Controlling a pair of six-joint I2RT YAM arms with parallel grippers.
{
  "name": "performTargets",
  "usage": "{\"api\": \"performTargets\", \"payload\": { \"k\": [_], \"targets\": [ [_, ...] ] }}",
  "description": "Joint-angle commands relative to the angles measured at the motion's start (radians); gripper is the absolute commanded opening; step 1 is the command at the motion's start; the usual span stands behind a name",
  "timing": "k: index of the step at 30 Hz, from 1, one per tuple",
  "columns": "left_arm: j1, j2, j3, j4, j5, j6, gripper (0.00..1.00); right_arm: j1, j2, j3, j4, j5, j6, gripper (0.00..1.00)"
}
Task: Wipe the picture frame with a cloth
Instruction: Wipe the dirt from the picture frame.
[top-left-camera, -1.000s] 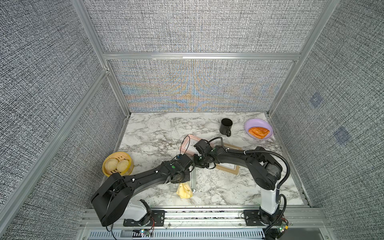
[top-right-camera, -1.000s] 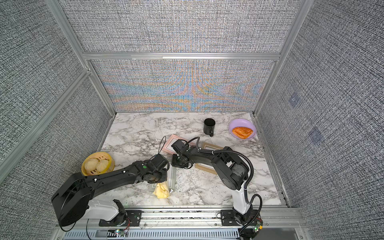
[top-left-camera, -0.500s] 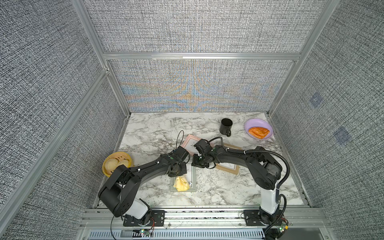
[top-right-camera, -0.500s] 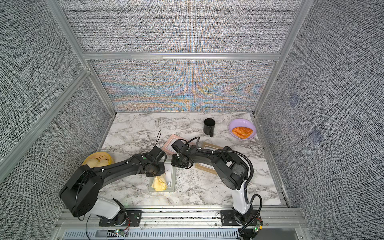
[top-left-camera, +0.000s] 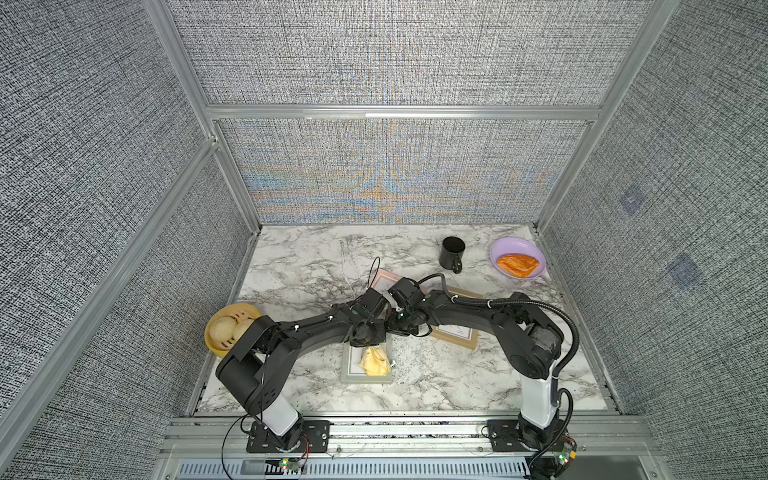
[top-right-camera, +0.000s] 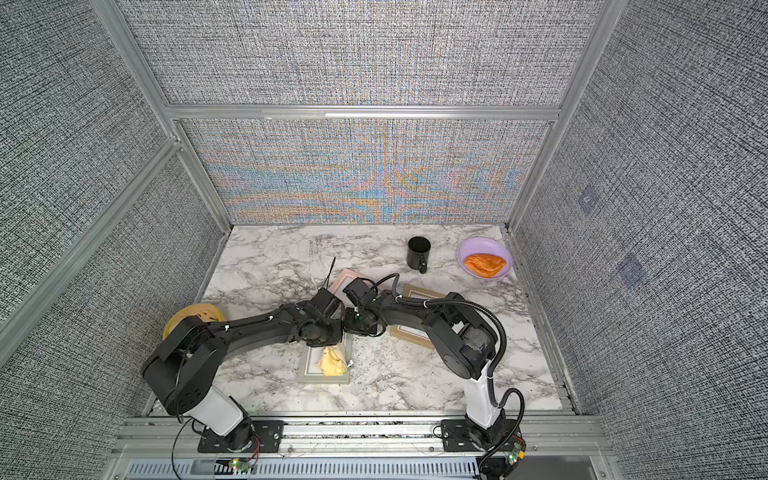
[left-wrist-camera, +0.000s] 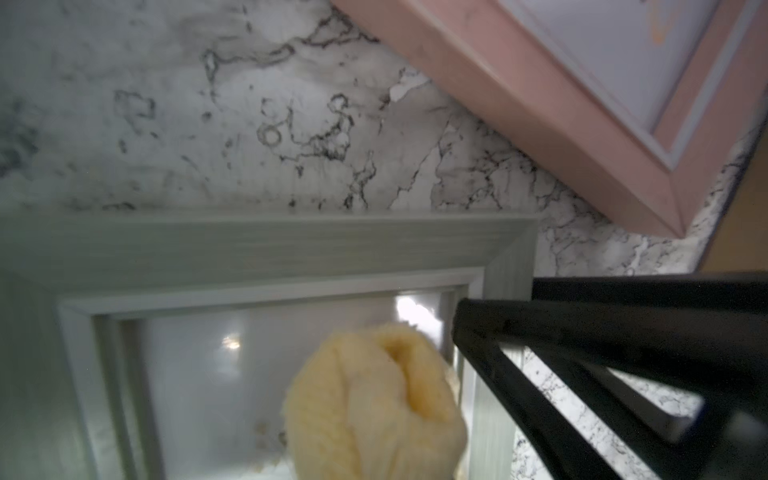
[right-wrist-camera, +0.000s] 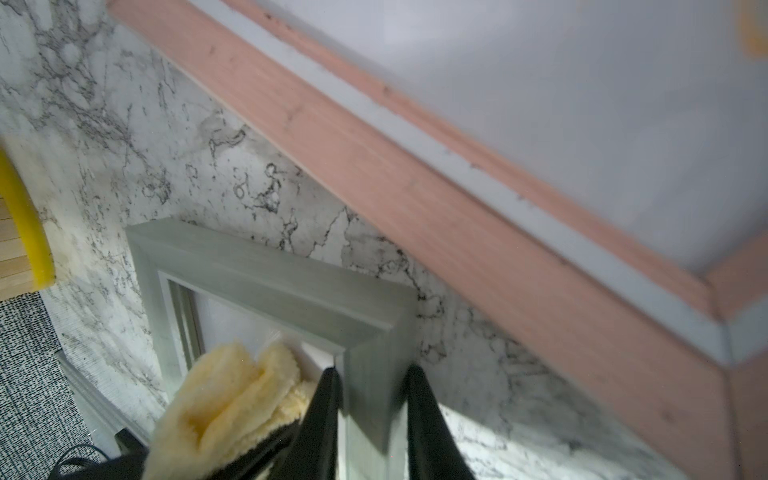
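A grey picture frame lies flat near the table's front middle. The pale-yellow cloth sits bunched on its glass. My left gripper is shut on the cloth, which hides its jaws in the left wrist view. My right gripper is shut on the grey frame's side rail by a far corner, one finger inside the rail and one outside. The cloth lies just beside that inner finger. Both wrists meet over the frame's far end.
A pink frame and a wooden frame lie just behind the grey one, partly under the right arm. A black mug and a purple plate holding a pastry stand at the back right. A yellow basket of buns sits left.
The left arm has drawn the cloth along the glass from the frame's near end toward its far end. The right arm has held still on the rail.
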Motion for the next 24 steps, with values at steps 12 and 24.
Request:
{"api": "performTargets", "payload": {
  "k": [12,24],
  "targets": [
    [0.111,-0.058,-0.081,-0.093,0.064,0.059,0.00,0.006,0.049,-0.015,-0.173,0.073,0.021,0.19],
    [-0.028,-0.185,-0.181,-0.127,0.180,-0.071,0.00,0.009,0.051,-0.003,-0.174,0.076,0.025,0.19]
  ]
}}
